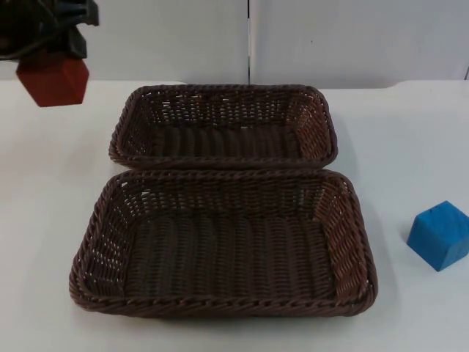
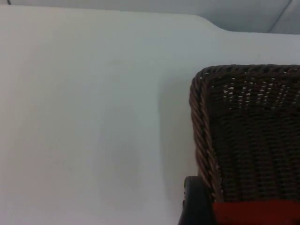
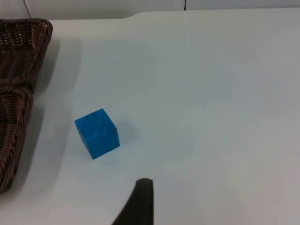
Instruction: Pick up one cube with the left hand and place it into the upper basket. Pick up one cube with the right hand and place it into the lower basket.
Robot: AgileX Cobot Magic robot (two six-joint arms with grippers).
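Note:
My left gripper [image 1: 57, 50] hangs at the far left, above the table, shut on a red cube [image 1: 55, 79]. It is left of the upper basket [image 1: 220, 89] and outside its rim. The left wrist view shows the red cube [image 2: 255, 213] beside a black fingertip [image 2: 197, 204], with a corner of the upper basket [image 2: 199, 122] just beyond. The lower basket [image 1: 220, 304] lies in front of the upper one; both hold nothing. A blue cube [image 1: 440, 235] rests on the table right of the lower basket. My right gripper [image 3: 138, 204] waits above the table near the blue cube [image 3: 97, 132].
The two brown wicker baskets touch along their long sides in the table's middle. Their ends, upper [image 3: 23, 47] and lower [image 3: 14, 136], lie left of the blue cube in the right wrist view. The grey partition wall [image 1: 330, 37] closes the far edge.

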